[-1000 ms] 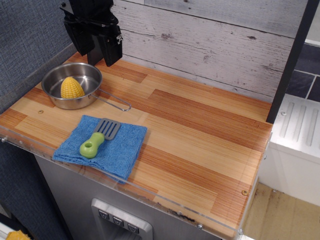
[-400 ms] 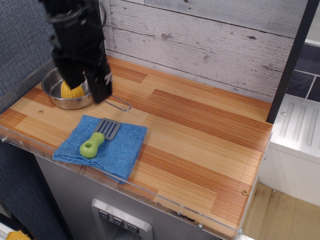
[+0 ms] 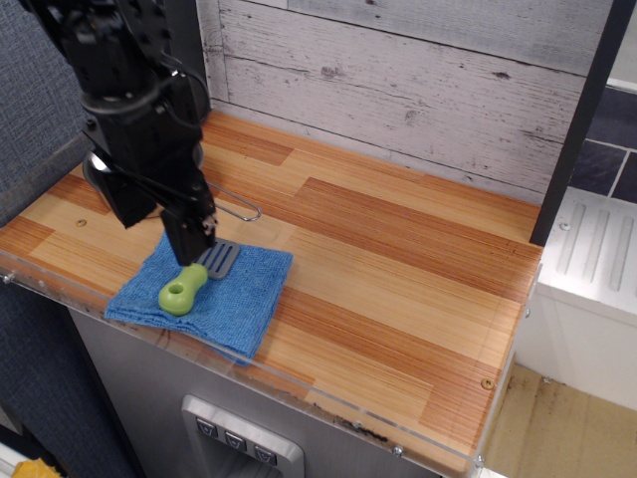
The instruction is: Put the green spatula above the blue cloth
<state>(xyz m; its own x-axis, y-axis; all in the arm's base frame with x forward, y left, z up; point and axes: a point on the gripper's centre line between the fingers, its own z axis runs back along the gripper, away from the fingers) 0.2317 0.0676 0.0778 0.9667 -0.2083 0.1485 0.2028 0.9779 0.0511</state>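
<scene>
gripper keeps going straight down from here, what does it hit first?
Most likely the green spatula: the gripper points down over where the handle meets the grey blade, which lies on the blue cloth. Depth is unclear from this single view, so the exact contact spot can't be judged.

Black arm reaching down at the left, gripper pointing downward

The arm (image 3: 119, 90) enters from the upper left corner and angles down and forward, its bulky black wrist housing wrapped with dark cables. The gripper (image 3: 189, 244) hangs at its lower end, pointing almost straight down. One dark finger (image 3: 187, 237) shows clearly as a narrow block; the other can be made out to its left, and the jaws stand wide apart.
</scene>
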